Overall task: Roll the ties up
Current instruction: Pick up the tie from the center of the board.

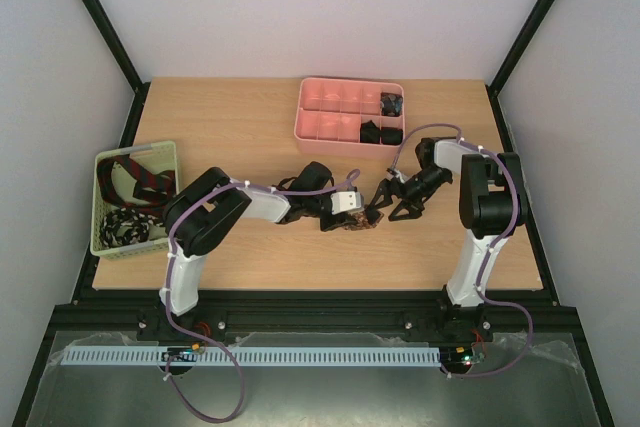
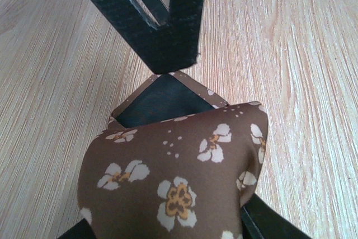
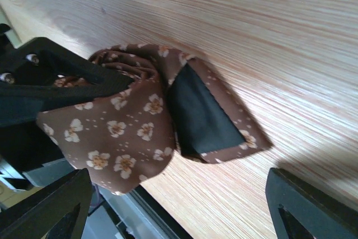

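- Looks like the rolling part is basically done on the brown tie (image 3: 123, 132). It's wound into a fat coil near the middle of the table (image 1: 250, 137), a bit right of centre and nearer than the pink tray (image 1: 298, 115).
- The left gripper (image 1: 358, 215) is pinching that coil from the left. In the left wrist view the roll fills the space between its fingers, and its lower edge seems to sit on or just above the wood.
- The right gripper (image 1: 391, 203) sits just right of the coil with its fingers spread wide and nothing in them. In its own view the roll lies between and beyond the tips, not touching either finger.
- Tie itself: chocolate brown satin-ish fabric with little cream flowers with orange centres. The pointed end (image 3: 204, 118) sticks out to the right as a loose flap showing its black lining.
- My guess for the next move: bring the right gripper left to the coil and its loose end while the left one keeps holding it in place. The grip has to stay firm or that loose flap could let the coil spring open.
- A few dark rolled ties (image 1: 390, 104) already sit in the tray's right-hand slots, while the green basket (image 1: 97, 202) at the far left holds loose ties (image 1: 145, 179) waiting their turn.
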